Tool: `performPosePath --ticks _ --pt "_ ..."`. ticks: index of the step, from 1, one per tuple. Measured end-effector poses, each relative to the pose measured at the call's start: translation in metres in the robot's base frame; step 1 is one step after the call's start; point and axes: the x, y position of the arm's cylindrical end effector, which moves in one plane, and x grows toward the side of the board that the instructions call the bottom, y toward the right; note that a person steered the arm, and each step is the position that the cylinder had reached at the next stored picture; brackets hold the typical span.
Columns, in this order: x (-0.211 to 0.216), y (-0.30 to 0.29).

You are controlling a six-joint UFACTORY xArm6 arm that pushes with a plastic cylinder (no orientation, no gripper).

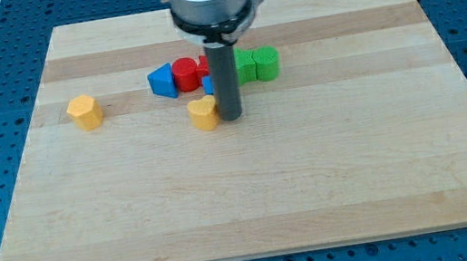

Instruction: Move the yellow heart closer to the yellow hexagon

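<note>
My tip (231, 116) sits on the counter (314, 183) touching the right side of the yellow heart (204, 114), so the contact is on the correct side for a push toward the view's left. There's no pincer on this rig, just the rod, so nothing to release or clench. The heart lies just below the block cluster, and the yellow hexagon (84, 111) is well apart at the view's left and slightly higher. To do it well: drive left with a slight upward bias, keep the tip centred on the heart so it doesn't slip off or spin, and stop just short of the hexagon. Count: 2 yellow (heart, hexagon); 2 blue, a triangle (162, 80) plus one mostly hidden behind the rod (208, 85); red round block (186, 73), a second red likely behind the rod, can't confirm; 2 green (245, 64) (266, 63).
</note>
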Motion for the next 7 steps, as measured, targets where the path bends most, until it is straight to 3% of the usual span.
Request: performPosePath --ticks 2,4,7 --pt "0.012 -0.036" --pt "-0.017 -0.063" --pt "-0.023 -0.120"
